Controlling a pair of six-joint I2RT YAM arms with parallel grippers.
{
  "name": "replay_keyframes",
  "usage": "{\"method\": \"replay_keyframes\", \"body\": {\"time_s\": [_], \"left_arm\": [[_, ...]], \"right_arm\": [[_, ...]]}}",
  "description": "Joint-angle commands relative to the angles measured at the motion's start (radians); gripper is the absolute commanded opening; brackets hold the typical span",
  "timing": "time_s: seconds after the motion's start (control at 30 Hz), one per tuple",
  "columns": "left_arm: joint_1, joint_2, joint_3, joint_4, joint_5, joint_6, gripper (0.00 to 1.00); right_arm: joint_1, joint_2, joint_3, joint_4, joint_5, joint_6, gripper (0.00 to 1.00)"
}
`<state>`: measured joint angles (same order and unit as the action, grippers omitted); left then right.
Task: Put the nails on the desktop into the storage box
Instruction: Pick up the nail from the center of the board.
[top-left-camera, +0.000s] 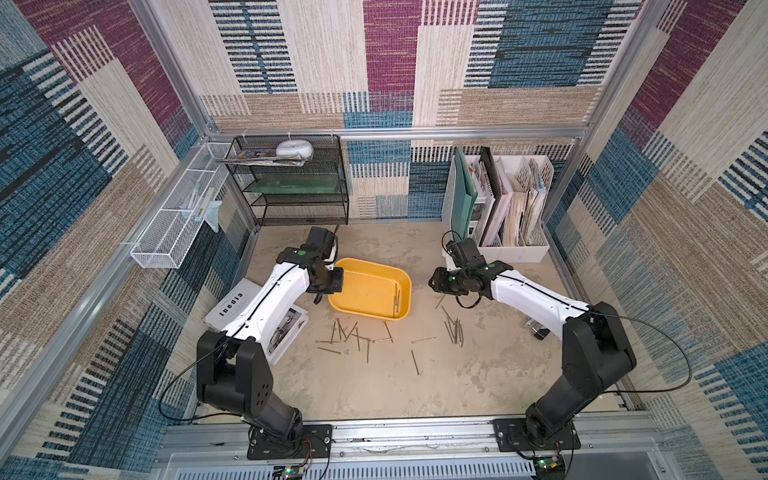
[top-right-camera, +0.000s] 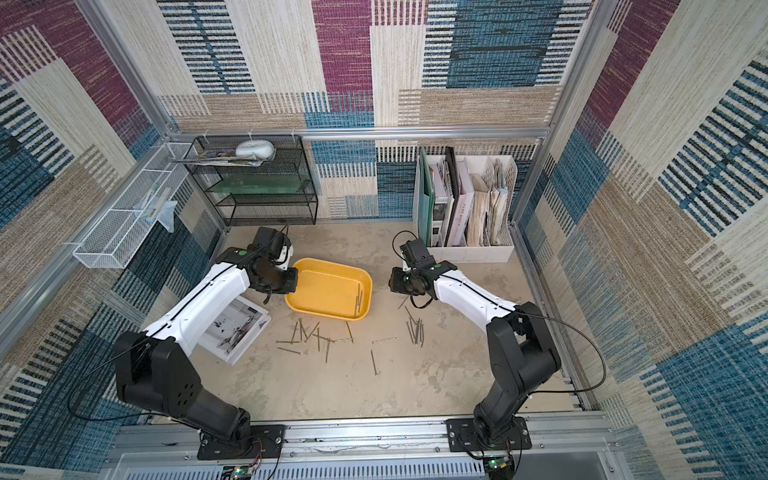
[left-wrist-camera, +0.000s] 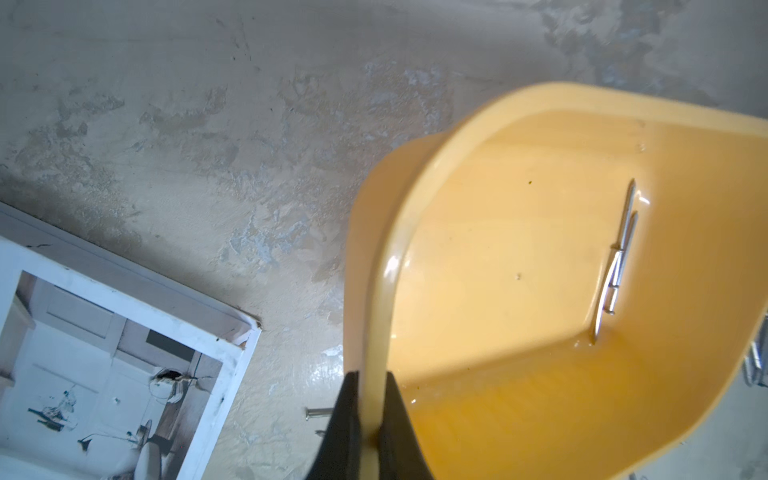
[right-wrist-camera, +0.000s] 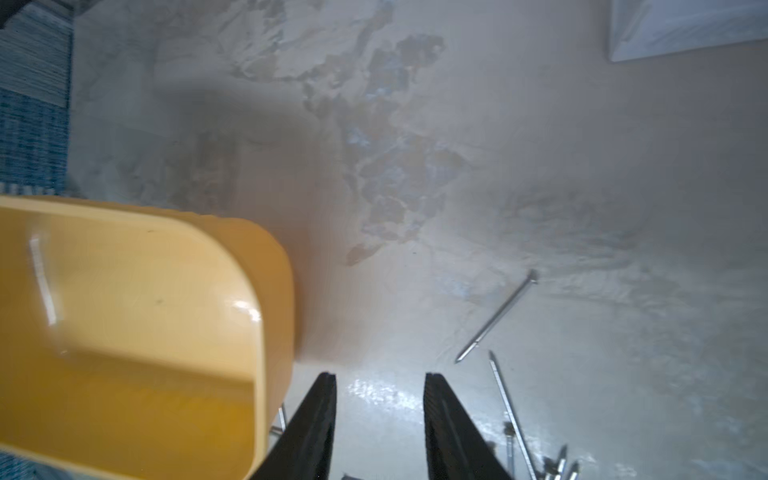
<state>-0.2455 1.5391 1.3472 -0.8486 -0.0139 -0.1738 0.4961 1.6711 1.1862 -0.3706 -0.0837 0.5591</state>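
Gripping storage box (left-wrist-camera: 498, 257) rim: left claw (left-wrist-camera: 371, 376); right claw (right-wrist-camera: 380, 376) parted.

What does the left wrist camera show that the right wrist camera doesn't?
Only the left wrist view: the left gripper pinching the rim of the yellow tub, and nails lying inside it. Only the right wrist view: the right gripper, open and empty, above bare desktop. Both: the tub, the desktop and loose nails on it.
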Motion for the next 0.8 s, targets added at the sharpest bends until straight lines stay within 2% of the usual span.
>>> {"method": "replay_keyframes", "body": {"time_s": [0.0, 0.23, 0.4, 0.77], "left_arm": [[-0.021, -0.039, -0.023, 0.077, -0.077, -0.012, 0.0], [-0.066, -0.12, -0.105, 0.176, -0.158, -0.018, 0.0], [-0.066, -0.014, -0.042, 0.095, -0.139, -0.034, 0.0], [-0.067, -0.019, -0.068, 0.123, -0.156, -0.039, 0.0]], "right_arm": [[-0.001, 0.036, -0.011, -0.031, 0.06, -0.042, 0.42], [-0.002, 0.073, -0.05, -0.015, 0.1, -0.023, 0.46], [-0.011, 0.126, -0.01, -0.056, 0.099, -0.04, 0.47], [-0.013, 0.27, 0.112, -0.126, 0.112, -0.051, 0.46]]}}
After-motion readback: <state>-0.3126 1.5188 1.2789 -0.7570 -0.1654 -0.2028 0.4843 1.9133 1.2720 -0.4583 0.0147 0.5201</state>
